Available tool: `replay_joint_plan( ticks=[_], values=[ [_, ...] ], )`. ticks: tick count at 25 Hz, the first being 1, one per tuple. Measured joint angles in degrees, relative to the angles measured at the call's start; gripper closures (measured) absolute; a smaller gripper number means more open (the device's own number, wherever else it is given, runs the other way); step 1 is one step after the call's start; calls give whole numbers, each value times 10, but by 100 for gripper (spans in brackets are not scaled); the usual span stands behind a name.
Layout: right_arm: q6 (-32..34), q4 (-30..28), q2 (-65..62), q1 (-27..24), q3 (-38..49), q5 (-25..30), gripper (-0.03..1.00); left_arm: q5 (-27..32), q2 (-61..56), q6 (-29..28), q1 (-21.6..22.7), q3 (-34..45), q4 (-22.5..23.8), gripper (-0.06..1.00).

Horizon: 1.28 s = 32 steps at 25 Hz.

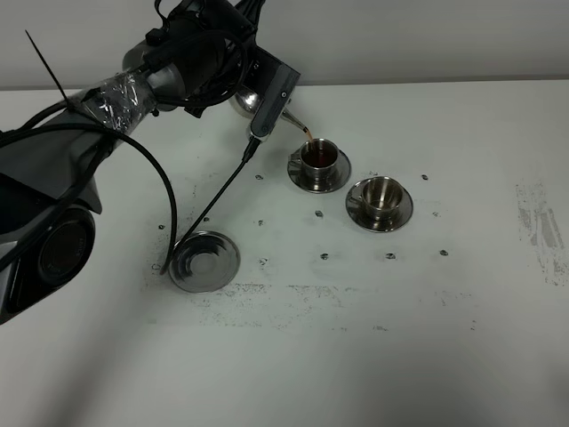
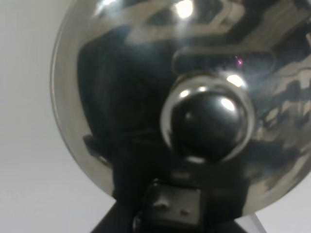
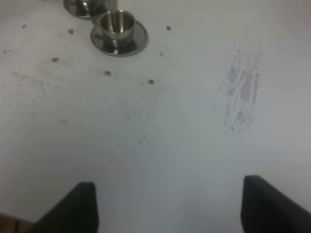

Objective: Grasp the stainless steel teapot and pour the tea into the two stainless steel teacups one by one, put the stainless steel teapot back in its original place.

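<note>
My left gripper (image 1: 267, 102) is shut on the stainless steel teapot (image 1: 242, 100) and holds it tilted above the table, spout toward the cups. A thin stream of dark tea (image 1: 308, 135) runs from the spout into the back-left teacup (image 1: 318, 157), which holds dark liquid. The second teacup (image 1: 382, 196) stands on its saucer to the right and looks empty; it also shows in the right wrist view (image 3: 116, 24). The left wrist view is filled by the teapot's lid and knob (image 2: 209, 124). The round steel coaster (image 1: 204, 261) lies bare at the front left. My right gripper (image 3: 170, 213) is open and empty.
The left arm's cable (image 1: 218, 200) hangs down to the white table beside the coaster. A grey scuffed patch (image 1: 540, 227) marks the table at the far right. Small dark spots dot the table around the cups. The right arm is out of the exterior view.
</note>
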Motion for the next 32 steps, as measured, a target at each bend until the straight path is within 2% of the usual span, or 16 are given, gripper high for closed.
replay_joint_plan(
  ticks=[32],
  values=[
    [0,0,0,0,0,0,38,-2,0,0,-1,0,0,77]
  ],
)
